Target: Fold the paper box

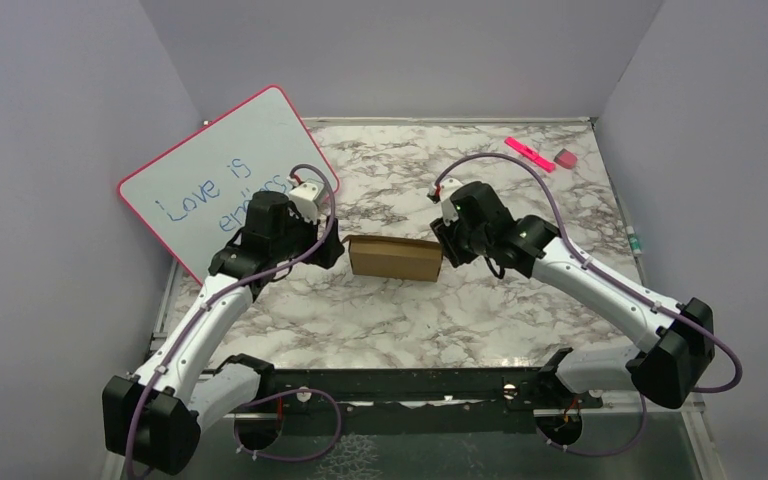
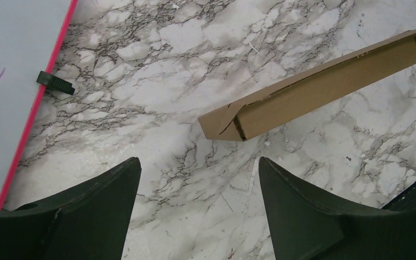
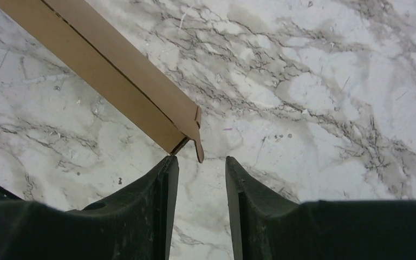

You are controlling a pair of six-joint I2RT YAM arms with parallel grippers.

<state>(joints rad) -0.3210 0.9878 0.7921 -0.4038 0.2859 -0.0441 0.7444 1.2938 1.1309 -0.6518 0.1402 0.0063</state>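
The paper box lies on the marble table between my two grippers, nearly closed; I judge it light, stiff across its panels, easily dented and apt to slide, so I would brace both ends and pinch only at flaps. My left gripper stands wide apart and empty near its left corner, where an end flap gapes slightly. My right gripper is parted more narrowly, also empty, just short of a protruding tab, and I cannot see inside the box.
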